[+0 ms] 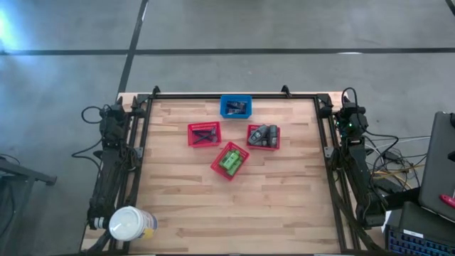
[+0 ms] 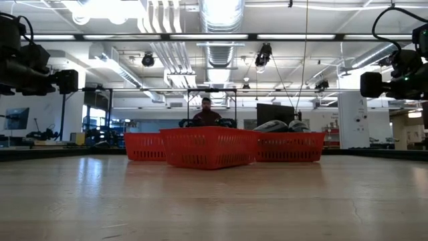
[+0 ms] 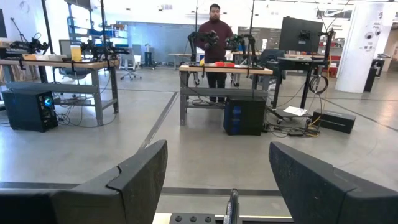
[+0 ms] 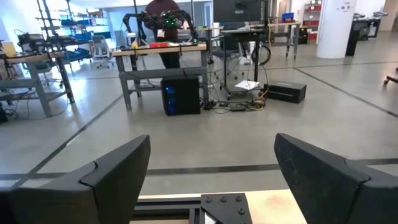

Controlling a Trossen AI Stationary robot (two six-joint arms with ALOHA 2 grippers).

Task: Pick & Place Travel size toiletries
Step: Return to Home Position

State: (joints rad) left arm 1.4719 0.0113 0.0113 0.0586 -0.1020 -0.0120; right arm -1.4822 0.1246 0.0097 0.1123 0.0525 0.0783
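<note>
Grey oval bottles [image 1: 264, 134] lie in a red mesh basket on the table's right of middle; in the low view their tops [image 2: 279, 126] show above its rim. Bright green pieces [image 1: 229, 161] lie in another red basket nearer the table's near edge. Thin black sticks [image 1: 205, 133] rest in a third red basket. Dark flat packets [image 1: 237, 108] sit in the blue basket at the far edge. My left gripper [image 3: 217, 177] is open, parked at the far left corner, facing the room. My right gripper [image 4: 211, 171] is open, parked at the far right corner.
A big white-topped round container [image 1: 129, 224] stands at the near left corner. A black frame rail [image 1: 234, 97] runs round the table's edge. Bare wood [image 1: 234, 213] spreads across the near half. A person stands at a bench [image 3: 214, 37] in the room beyond.
</note>
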